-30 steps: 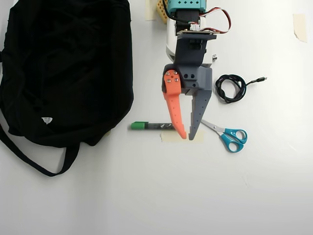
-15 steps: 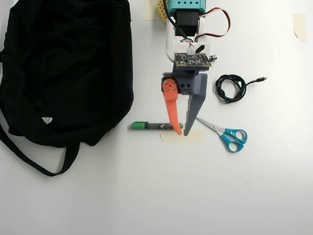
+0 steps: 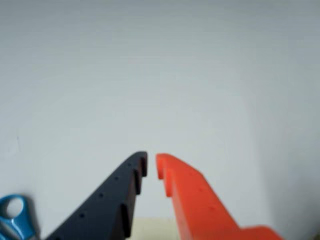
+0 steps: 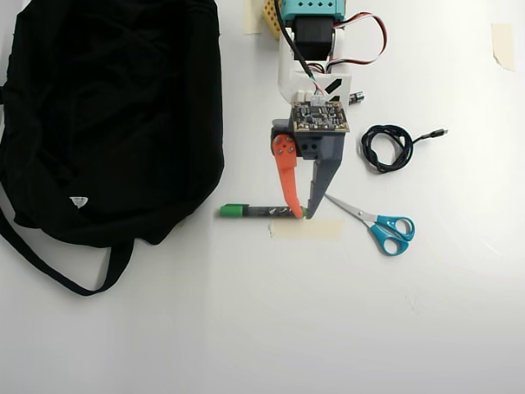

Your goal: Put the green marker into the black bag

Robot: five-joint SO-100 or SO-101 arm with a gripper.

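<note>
Overhead view: orange-and-grey two-finger gripper (image 4: 300,214), fully closed, hovers near the slim green-capped marker (image 4: 256,211) lying just beside the large soft black bag (image 4: 111,115); lifting and bagging remain.

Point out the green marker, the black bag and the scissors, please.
green marker (image 4: 234,211), overhead view, on its green cap.
black bag (image 4: 115,115), overhead view, on the middle of its fabric body.
scissors (image 4: 392,231), overhead view, on the blue handles.
</note>
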